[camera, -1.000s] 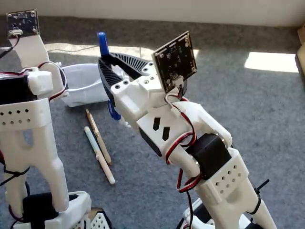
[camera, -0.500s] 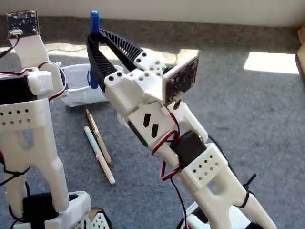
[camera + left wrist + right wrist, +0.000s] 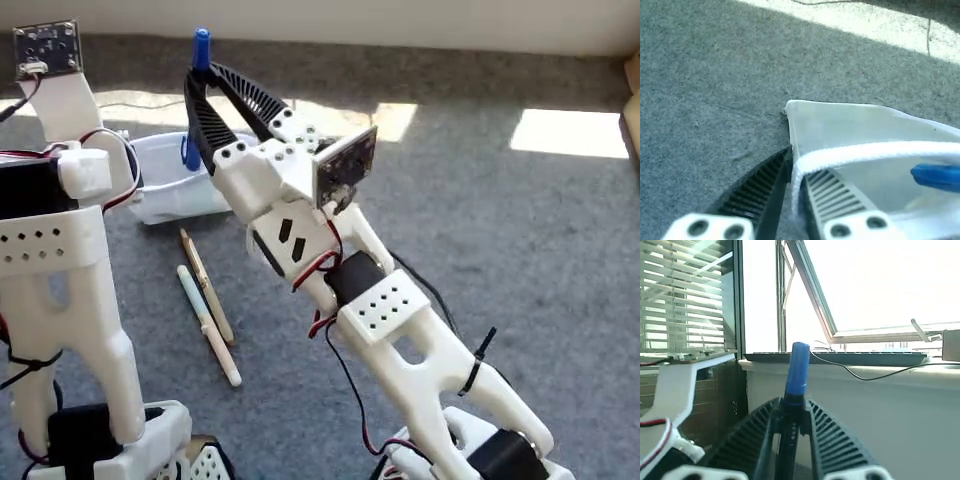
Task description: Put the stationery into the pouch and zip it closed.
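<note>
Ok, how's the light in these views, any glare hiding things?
High view: hard sun patches on the carpet, one behind the pouch, nothing hidden. Right wrist view: the window glares white, yet the blue pen reads well. Left wrist view: a sunlit strip on the carpet beyond the pouch; its rim bright but legible.

Pen (image 3: 200, 48) above pouch (image 3: 165, 195), pencil (image 3: 207, 285) nearby

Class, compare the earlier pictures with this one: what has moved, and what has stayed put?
The right tool, shut on the blue plastic pen, moved level toward the white translucent pouch; the pen's lower end is now at its mouth. The left arm, pouch, wooden pencil and pale pen stayed put.
</note>
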You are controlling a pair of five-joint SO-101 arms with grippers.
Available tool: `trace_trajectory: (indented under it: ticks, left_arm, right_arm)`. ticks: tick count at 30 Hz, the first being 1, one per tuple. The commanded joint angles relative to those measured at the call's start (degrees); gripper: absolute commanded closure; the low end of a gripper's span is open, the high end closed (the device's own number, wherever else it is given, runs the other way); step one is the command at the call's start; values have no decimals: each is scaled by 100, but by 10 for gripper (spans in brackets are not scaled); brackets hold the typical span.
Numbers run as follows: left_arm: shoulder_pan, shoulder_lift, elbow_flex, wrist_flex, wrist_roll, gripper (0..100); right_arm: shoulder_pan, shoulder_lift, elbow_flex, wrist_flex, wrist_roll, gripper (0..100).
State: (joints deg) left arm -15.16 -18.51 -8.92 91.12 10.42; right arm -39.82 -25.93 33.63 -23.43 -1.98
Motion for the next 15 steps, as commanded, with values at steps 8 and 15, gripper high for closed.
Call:
trace_trajectory:
  ticks: [8, 15]
  left_arm:
    - [75, -75, -57, -70, 44, 992]
    - [75, -75, -57, -70, 44, 992]
  right_arm:
    - [92, -321, 57, 242, 9, 987]
    - [-268, -716, 66, 1270, 9, 859]
